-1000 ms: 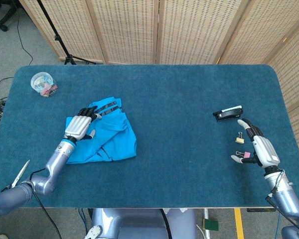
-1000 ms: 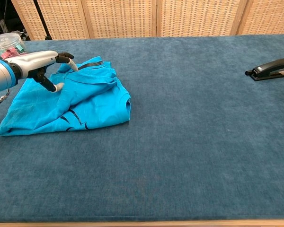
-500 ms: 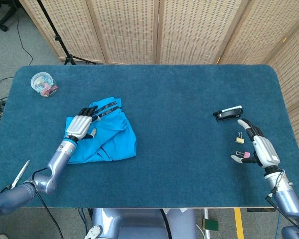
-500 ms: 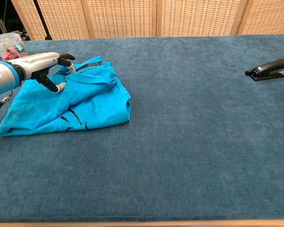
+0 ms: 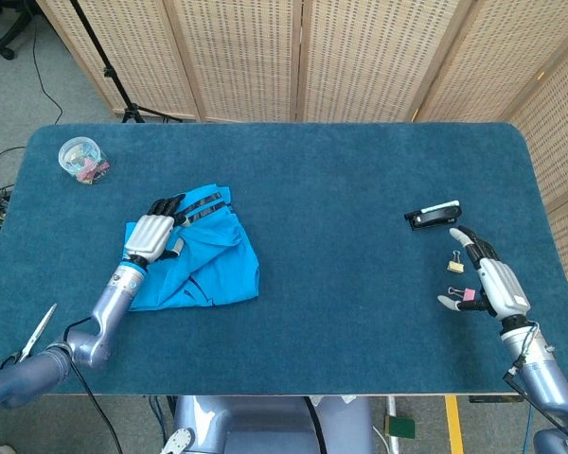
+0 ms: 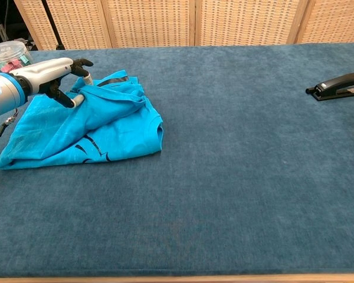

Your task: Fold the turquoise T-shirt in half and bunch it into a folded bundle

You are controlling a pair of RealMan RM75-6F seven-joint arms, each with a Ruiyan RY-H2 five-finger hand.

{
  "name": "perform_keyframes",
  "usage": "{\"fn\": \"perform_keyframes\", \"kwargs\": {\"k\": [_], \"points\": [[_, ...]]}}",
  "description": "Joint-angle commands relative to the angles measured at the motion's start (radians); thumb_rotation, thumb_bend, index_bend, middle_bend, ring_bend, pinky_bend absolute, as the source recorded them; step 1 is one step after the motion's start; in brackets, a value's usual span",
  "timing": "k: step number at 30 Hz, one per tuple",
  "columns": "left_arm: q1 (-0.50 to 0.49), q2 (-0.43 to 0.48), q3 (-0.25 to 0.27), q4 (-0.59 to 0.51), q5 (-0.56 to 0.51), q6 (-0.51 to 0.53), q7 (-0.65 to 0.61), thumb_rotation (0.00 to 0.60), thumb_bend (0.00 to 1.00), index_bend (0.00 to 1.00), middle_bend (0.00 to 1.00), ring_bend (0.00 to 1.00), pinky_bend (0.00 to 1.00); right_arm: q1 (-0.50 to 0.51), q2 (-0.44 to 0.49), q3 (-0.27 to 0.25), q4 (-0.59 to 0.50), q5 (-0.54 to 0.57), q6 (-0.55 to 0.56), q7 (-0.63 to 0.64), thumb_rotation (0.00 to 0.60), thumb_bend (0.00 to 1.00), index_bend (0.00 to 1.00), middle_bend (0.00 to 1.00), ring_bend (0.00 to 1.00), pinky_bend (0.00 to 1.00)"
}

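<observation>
The turquoise T-shirt (image 5: 201,260) (image 6: 94,127) lies crumpled and partly folded on the left of the blue table (image 5: 341,208). My left hand (image 5: 154,235) (image 6: 56,75) is over the shirt's back-left part. Its thumb and fingers pinch a fold of the cloth, which rises slightly toward the hand. My right hand (image 5: 488,279) is held open above the table near the right front edge, far from the shirt, holding nothing. It shows only in the head view.
A black stapler (image 5: 433,216) (image 6: 336,86) lies at the right. Small binder clips (image 5: 455,266) sit beside my right hand. A clear jar of clips (image 5: 82,159) (image 6: 9,56) stands at the back left. Scissors (image 5: 36,333) lie by the front left edge.
My left hand has lifted slightly and drawn the pinched fold of the shirt up and toward the back left. The right hand has stayed still.
</observation>
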Motion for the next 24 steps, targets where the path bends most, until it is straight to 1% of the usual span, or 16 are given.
{"fn": "perform_keyframes", "kwargs": {"k": [1, 12, 15, 19, 24], "points": [[0.001, -0.005, -0.001, 0.005, 0.007, 0.006, -0.006, 0.600, 0.52, 0.48, 0.00, 0.00, 0.00, 0.000, 0.000, 0.000, 0.000, 0.000, -0.001, 0.000, 0.600, 0.00, 0.00, 0.00, 0.00, 0.00], [0.011, -0.009, 0.010, 0.000, 0.059, 0.056, -0.040, 0.600, 0.52, 0.52, 0.00, 0.00, 0.00, 0.000, 0.002, -0.001, -0.002, -0.001, 0.000, 0.001, 0.600, 0.00, 0.00, 0.00, 0.00, 0.00], [0.014, -0.002, 0.020, -0.015, 0.095, 0.085, -0.066, 0.600, 0.52, 0.53, 0.00, 0.00, 0.00, -0.001, 0.003, 0.000, -0.003, -0.002, 0.002, 0.003, 0.600, 0.00, 0.00, 0.00, 0.00, 0.00], [0.016, 0.023, 0.056, -0.079, 0.195, 0.156, -0.106, 0.600, 0.52, 0.54, 0.00, 0.00, 0.00, -0.003, 0.008, -0.001, -0.009, -0.007, 0.007, 0.008, 0.600, 0.00, 0.00, 0.00, 0.00, 0.00], [0.016, 0.035, 0.081, -0.115, 0.251, 0.195, -0.104, 0.600, 0.52, 0.55, 0.00, 0.00, 0.00, -0.004, 0.012, -0.001, -0.011, -0.010, 0.010, 0.015, 0.600, 0.00, 0.00, 0.00, 0.00, 0.00]]}}
